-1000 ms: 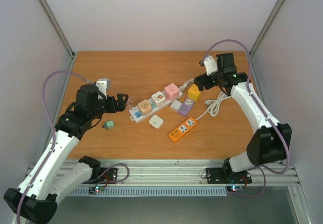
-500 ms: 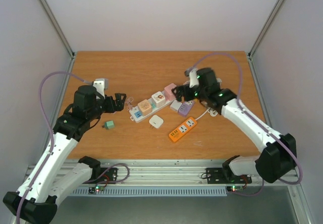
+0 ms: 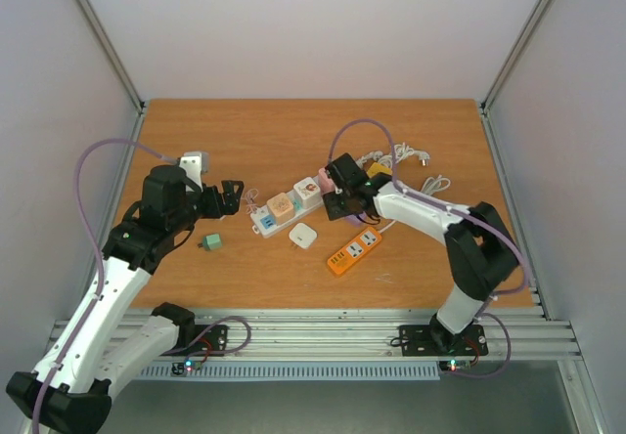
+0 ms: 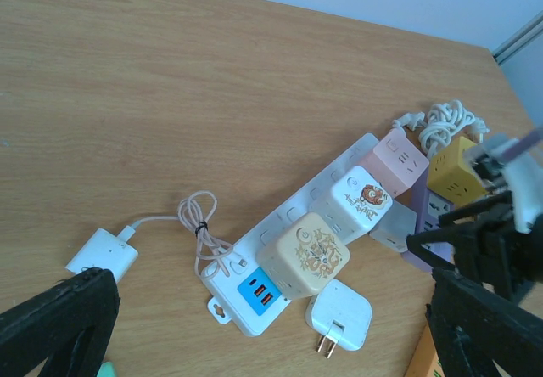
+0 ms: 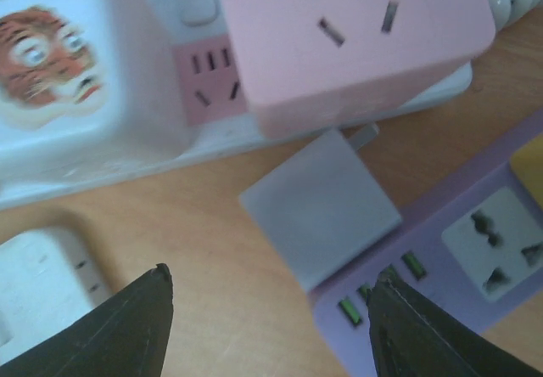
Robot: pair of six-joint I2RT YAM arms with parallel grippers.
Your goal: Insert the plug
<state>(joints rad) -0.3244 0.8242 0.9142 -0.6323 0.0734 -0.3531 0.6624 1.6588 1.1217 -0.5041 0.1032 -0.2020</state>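
- Right jaws, open over the grey plug (image 5: 318,207), could pinch the purple power strip (image 5: 458,250) touching it at lower right.
- Left jaws open, holding nothing.

On your table (image 3: 245,131) you can count three power strips: a white strip (image 3: 262,222), a purple strip (image 5: 428,241) and an orange strip (image 3: 354,251). There are four cube adapters: a tan cube (image 3: 282,207), a tiger-face cube (image 3: 307,192), a pink cube (image 4: 401,152) and a yellow cube (image 4: 456,169). Loose plugs number three: a white plug (image 3: 302,236), a grey plug (image 5: 321,207) and, at eight o'clock, a green plug (image 3: 210,242). You also have one small white block (image 4: 102,256) on one pink cord (image 4: 201,227), and one white cord bundle (image 4: 450,122) at two o'clock.
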